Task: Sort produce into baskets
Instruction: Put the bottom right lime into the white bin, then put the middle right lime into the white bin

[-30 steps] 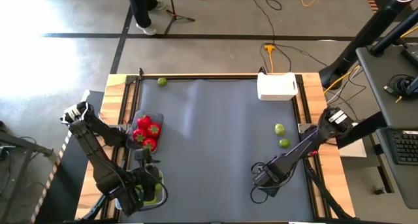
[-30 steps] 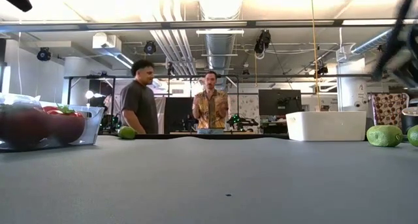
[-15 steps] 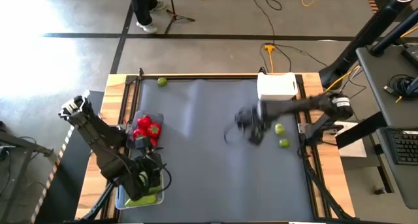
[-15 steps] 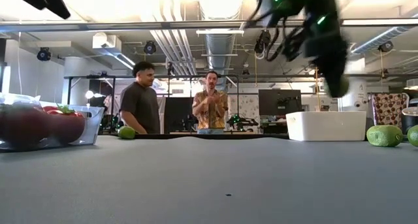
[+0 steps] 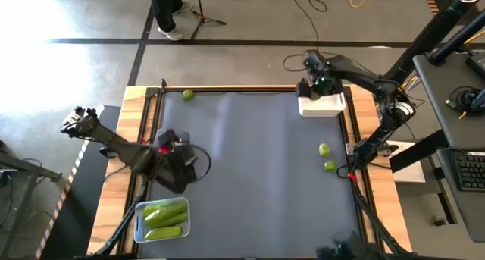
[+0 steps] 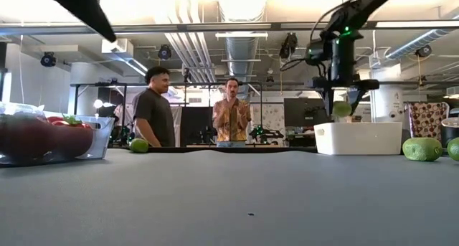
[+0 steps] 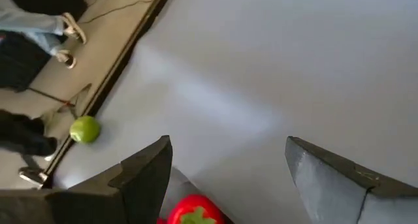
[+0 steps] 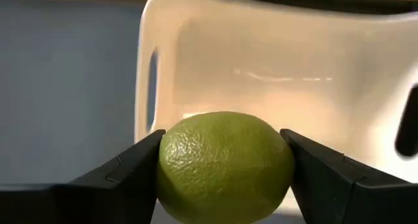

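Observation:
My right gripper (image 5: 318,84) is shut on a lime-green ball (image 8: 225,164) and hangs over the opaque white box (image 5: 322,103) at the far right; the low view shows the ball (image 6: 342,108) just above the box's rim (image 6: 358,125). My left gripper (image 7: 225,178) is open and empty above the clear tub (image 6: 97,135), which holds red pieces with green tops (image 7: 191,211). Long green pieces lie in the small tray (image 5: 161,218) at the near left. Two green balls (image 5: 324,149) (image 5: 330,166) lie on the mat at the right, and one (image 5: 188,95) lies at the far left corner. My right gripper pinches the green ball between its two fingers, one on each opposite side (image 8: 168,165). The fingers come from above, pointing down. The ball is lifted clear and hangs over the open top of the white box.
The dark mat (image 5: 258,169) is bare across its middle. Wooden rails (image 5: 356,123) edge the table at left and right. Two people (image 6: 154,110) stand in the room beyond the far edge.
My right gripper has swung from the near right of the mat up and toward the far edge, ending over the white box. My left gripper has gone from above the small tray toward the far edge, ending over the clear tub; the tray's green pieces now show.

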### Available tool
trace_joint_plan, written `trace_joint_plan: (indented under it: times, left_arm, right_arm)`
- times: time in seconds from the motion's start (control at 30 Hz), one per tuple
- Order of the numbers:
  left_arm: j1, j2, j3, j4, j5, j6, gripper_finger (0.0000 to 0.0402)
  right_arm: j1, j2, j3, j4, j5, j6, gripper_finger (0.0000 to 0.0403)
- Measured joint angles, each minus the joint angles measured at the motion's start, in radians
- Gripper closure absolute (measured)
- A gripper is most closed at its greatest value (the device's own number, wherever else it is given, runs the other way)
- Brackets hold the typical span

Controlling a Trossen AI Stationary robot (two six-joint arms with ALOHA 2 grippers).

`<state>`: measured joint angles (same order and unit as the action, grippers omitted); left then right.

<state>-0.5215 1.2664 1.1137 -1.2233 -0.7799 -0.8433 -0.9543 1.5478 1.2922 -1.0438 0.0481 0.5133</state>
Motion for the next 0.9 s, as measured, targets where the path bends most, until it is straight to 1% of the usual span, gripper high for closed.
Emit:
trace_joint_plan:
  times: [0.1,0.23,0.33,0.47,0.53,0.7,0.8,0.9]
  left_arm:
    - [0.061,-0.003,0.000,0.009,-0.001,0.043,0.0123]
    - [0.123,0.000,0.000,0.017,-0.007,0.113,0.0123]
    - [0.130,-0.026,-0.017,0.002,-0.004,0.100,0.0123]
    - [0.129,-0.090,-0.056,-0.012,0.005,0.081,0.0123]
    - [0.128,-0.122,-0.066,-0.033,0.022,0.077,0.0123]
    - [0.115,-0.189,-0.091,-0.089,0.036,0.075,0.0123]
    - [0.110,-0.237,-0.107,-0.115,0.033,0.075,0.0123]
    - [0.110,-0.272,-0.123,-0.125,0.033,0.086,0.0123]
  right_arm:
    - [-0.049,0.048,0.010,0.055,-0.008,0.001,0.0130]
    - [-0.082,0.138,0.010,0.133,-0.056,0.003,0.0133]
    - [-0.094,0.199,0.010,0.137,-0.048,0.004,0.0133]
    - [-0.101,0.253,0.010,0.161,-0.021,-0.001,0.0121]
    - [-0.101,0.266,0.010,0.174,-0.003,0.000,0.0115]
    - [-0.100,0.274,0.012,0.201,0.003,0.002,0.0089]
    - [-0.100,0.266,0.023,0.174,0.007,-0.001,0.0071]
    - [-0.096,0.236,0.062,0.115,0.010,-0.012,0.0056]
